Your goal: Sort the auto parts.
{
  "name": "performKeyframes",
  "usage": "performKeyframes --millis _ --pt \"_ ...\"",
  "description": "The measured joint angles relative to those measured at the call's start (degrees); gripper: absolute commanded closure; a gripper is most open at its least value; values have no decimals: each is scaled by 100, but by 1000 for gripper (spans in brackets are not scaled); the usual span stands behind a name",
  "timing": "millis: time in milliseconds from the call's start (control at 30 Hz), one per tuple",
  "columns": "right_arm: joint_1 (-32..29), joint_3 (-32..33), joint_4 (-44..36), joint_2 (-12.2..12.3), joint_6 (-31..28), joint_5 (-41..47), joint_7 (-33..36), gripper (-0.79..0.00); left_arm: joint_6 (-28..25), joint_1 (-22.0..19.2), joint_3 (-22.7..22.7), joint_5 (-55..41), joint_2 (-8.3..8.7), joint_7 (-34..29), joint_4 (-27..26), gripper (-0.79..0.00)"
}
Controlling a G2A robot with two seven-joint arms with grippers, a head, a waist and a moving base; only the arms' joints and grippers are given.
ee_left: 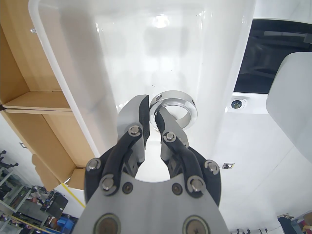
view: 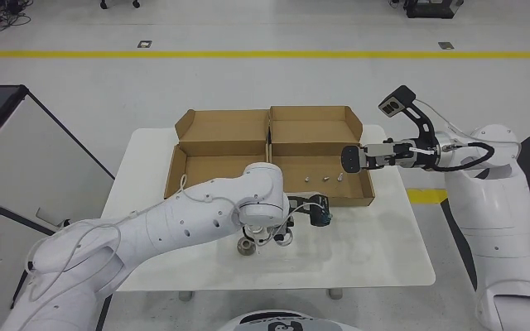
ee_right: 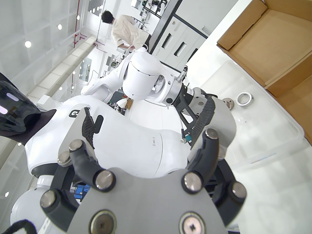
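Mid-frame, our left hand [ee_left: 151, 108] pinches the ring [ee_left: 178, 96] by its wall, likely for lifting; our right hand [ee_right: 148, 109] hangs released.

Top view: high up, looks down and forward on whole table [view: 389, 240], cardboard boxes [view: 224, 157] at far side. Left wrist view: very close over clear tray [ee_left: 48, 37], looking down into it. Right wrist view: farther off, from right, faces left across table. Both wrist views share tray and box edge
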Motion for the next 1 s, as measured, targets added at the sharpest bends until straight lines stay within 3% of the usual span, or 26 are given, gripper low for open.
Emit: performKeyframes --millis 133,233,533,767,1000 --pt "0 0 0 0 0 0 0 -785 161 180 -498 -14 184 586 -130 0" --pt "0 0 0 0 0 0 0 -785 211 460 -897 98 421 633 -342 0" --pt "0 0 0 0 0 0 0 -785 -71 1635 -2420 189 1147 943 -1085 0" --pt "0 0 0 0 0 0 0 -785 -849 2698 -4125 -686 1566 2101 -1370 0" --pt "0 0 0 0 0 0 0 -785 -2238 3267 -4981 -1861 1679 3504 -1114 0"
